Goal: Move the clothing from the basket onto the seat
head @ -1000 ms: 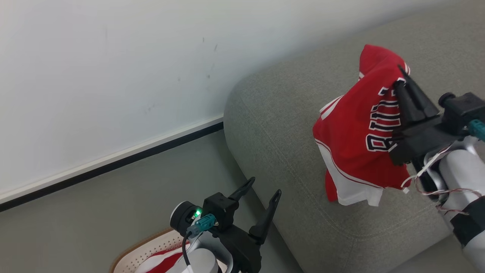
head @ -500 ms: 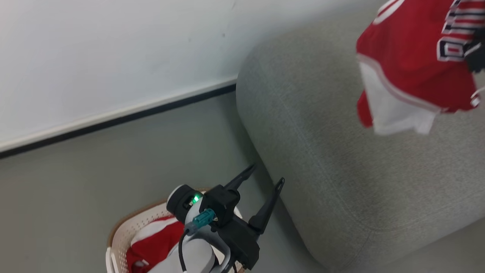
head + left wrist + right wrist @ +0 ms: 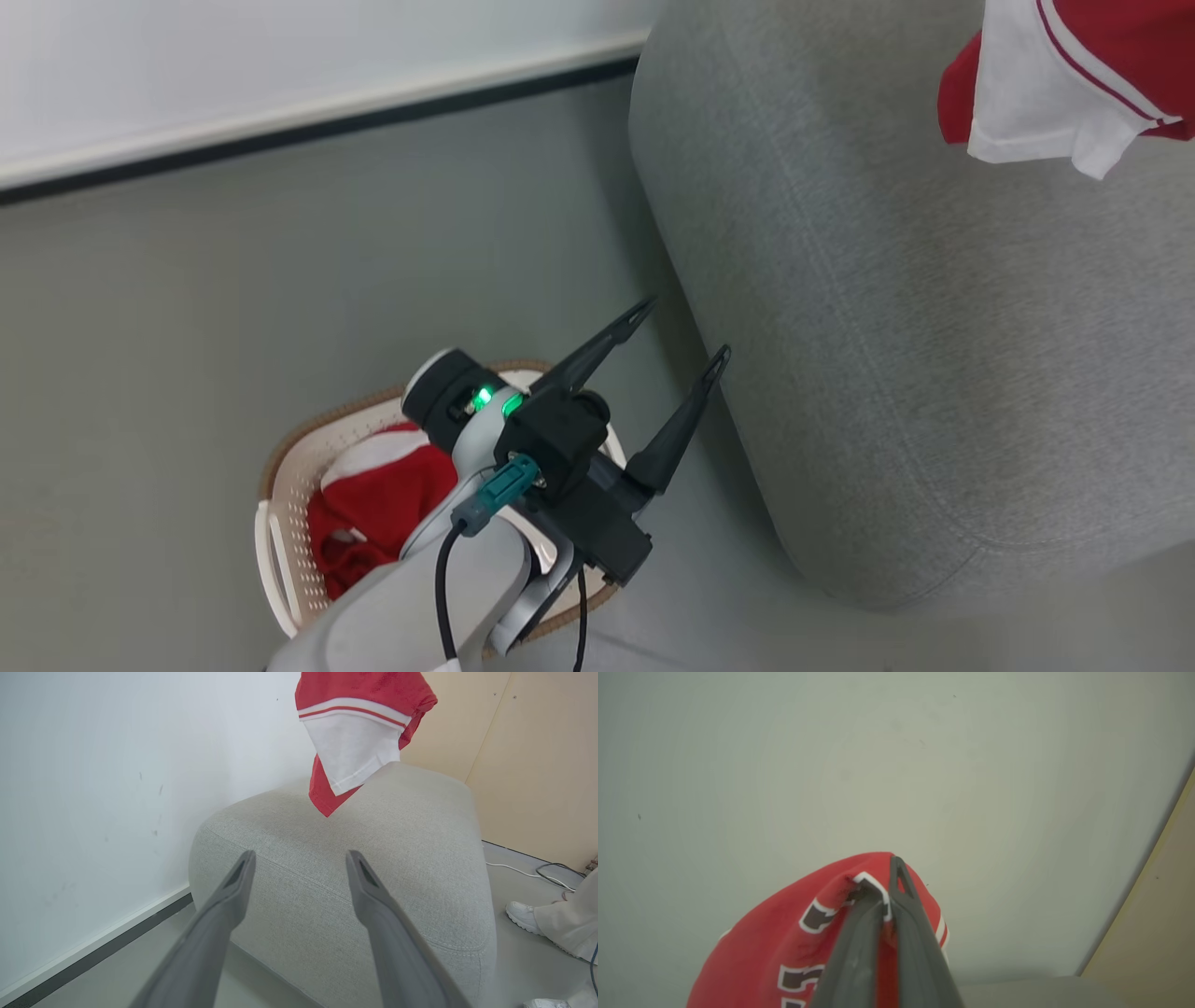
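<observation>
You had the right gripper (image 3: 883, 896) pinched shut on the jersey (image 3: 784, 938), hung over the seat (image 3: 934, 327), likely for the drop. Head view: jersey at 1 o'clock, more clothing (image 3: 383, 495) in the basket (image 3: 278, 537) at 7 o'clock, left gripper (image 3: 686, 329) spread wide, empty, probably for the next pick. Right wrist view gave the pinch itself. Left wrist view gave the dangling hem and a person's shoe (image 3: 523, 917) at 4 o'clock.

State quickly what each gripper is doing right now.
Left gripper: open, empty.
Right gripper: shut on the red jersey.
</observation>
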You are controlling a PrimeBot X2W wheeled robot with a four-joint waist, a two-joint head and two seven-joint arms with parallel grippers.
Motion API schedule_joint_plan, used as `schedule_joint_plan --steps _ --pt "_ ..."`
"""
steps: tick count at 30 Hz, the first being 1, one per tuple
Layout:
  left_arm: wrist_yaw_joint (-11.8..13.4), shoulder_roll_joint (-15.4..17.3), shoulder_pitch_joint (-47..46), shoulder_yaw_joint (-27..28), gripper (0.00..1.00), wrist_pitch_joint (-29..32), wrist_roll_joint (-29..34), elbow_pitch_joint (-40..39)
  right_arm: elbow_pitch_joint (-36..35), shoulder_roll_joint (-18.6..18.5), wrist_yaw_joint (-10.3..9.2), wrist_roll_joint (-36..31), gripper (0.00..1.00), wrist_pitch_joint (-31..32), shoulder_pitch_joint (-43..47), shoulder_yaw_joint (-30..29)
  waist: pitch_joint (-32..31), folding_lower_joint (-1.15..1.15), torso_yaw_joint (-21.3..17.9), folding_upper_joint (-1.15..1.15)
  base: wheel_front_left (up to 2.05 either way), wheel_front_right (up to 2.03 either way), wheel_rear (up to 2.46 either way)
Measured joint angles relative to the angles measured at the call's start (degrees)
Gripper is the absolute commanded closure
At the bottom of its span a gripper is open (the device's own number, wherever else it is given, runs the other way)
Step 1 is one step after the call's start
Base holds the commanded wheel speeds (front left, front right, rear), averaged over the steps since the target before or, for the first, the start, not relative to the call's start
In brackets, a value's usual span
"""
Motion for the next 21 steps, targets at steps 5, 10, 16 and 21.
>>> schedule_joint_plan --steps 5,10,16,21 --pt "0.01 0.62 -2.86 -0.08 0.0 1.18 2.01 -2.47 3.46 0.41 -0.59 0.88 1.0 -0.53 -0.82 -1.76 4.33 -0.01 0.69 0.0 0.0 0.0 0.0" --pt "0.52 2.42 -5.02 0.05 0.0 2.47 3.87 -4.24 7.11 3.19 -1.04 1.93 1.0 -1.11 -0.61 -1.46 8.7 -0.01 0.9 0.0 0.0 0.0 0.0" --pt "0.53 4.05 -6.91 0.01 0.0 3.71 5.53 -5.25 11.66 5.87 -1.32 2.49 1.0 -2.58 0.62 -1.24 13.81 -0.01 0.48 0.0 0.0 0.0 0.0" --pt "0.53 4.75 -7.77 0.02 0.0 4.13 6.03 -5.25 14.92 8.68 -1.11 2.55 1.0 -3.57 1.03 -0.35 17.09 -0.01 -0.11 0.0 0.0 0.0 0.0"
